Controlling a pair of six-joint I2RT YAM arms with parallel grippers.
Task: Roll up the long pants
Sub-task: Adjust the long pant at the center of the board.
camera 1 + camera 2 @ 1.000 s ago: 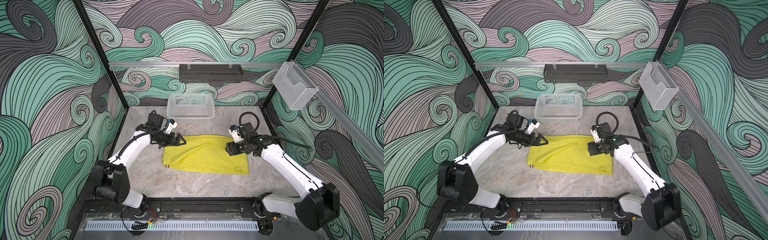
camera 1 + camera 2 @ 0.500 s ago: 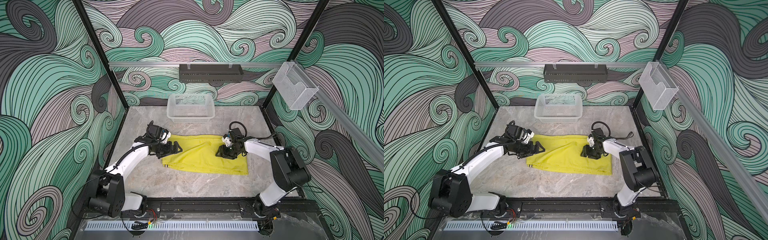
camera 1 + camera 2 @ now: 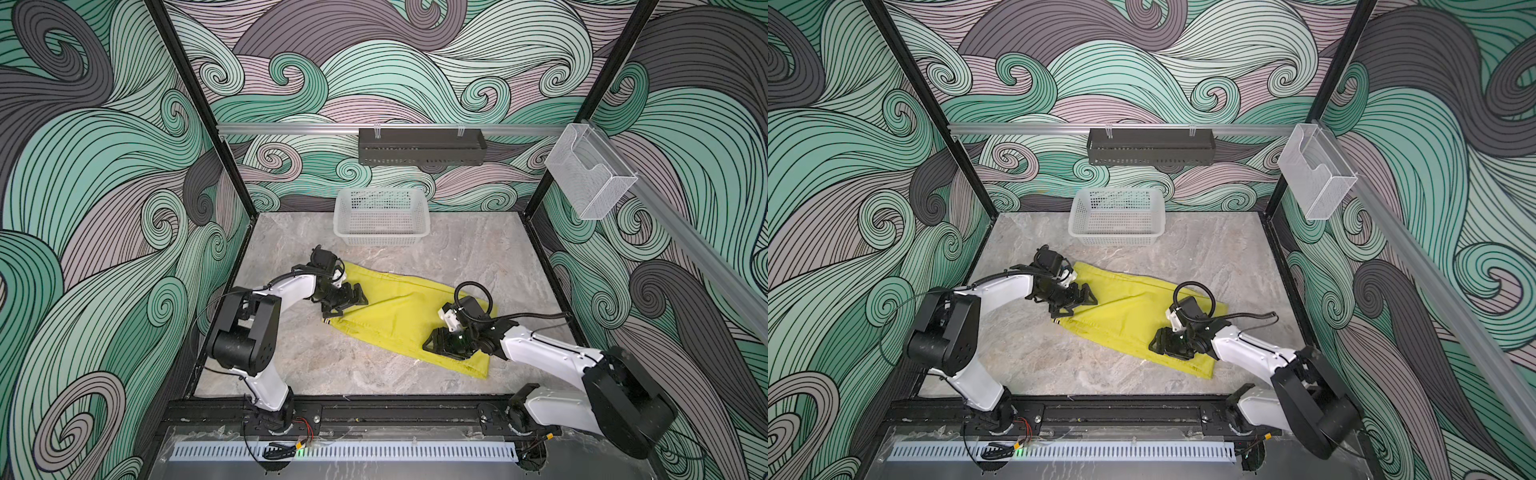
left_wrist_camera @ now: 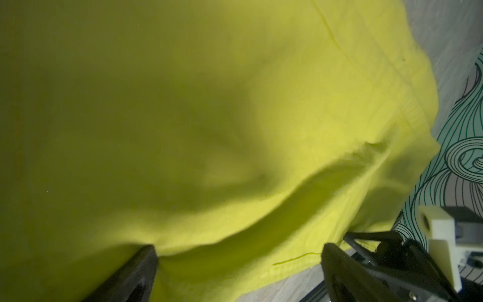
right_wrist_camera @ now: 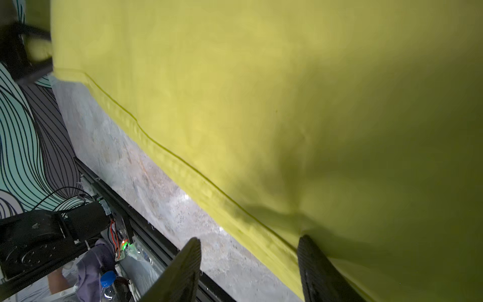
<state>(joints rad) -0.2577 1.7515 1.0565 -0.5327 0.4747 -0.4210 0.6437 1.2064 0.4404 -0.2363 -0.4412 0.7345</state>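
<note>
The long pants (image 3: 399, 316) (image 3: 1125, 311) are bright yellow-green and lie flat and folded on the marble table, slanting from back left to front right. A dark-striped bit (image 3: 328, 321) shows at their left corner. My left gripper (image 3: 347, 300) (image 3: 1077, 299) stands open low over the left end. In the left wrist view the fabric (image 4: 209, 117) runs between its fingers (image 4: 138, 269). My right gripper (image 3: 434, 343) (image 3: 1156, 343) is open at the front edge near the right end. There one finger (image 5: 316, 266) rests on the cloth (image 5: 287, 104), the other stands over bare table, and the hem lies between them.
A white mesh basket (image 3: 382, 239) (image 3: 1115, 237) stands at the back middle of the table. A black rack (image 3: 422, 146) hangs on the back rail and a clear holder (image 3: 590, 183) on the right rail. The black front rail (image 3: 395, 409) borders the table.
The pants' right end has swung toward the front, so they now lie slanted. My right gripper has moved forward to the front hem. My left gripper has come down onto the left end.
</note>
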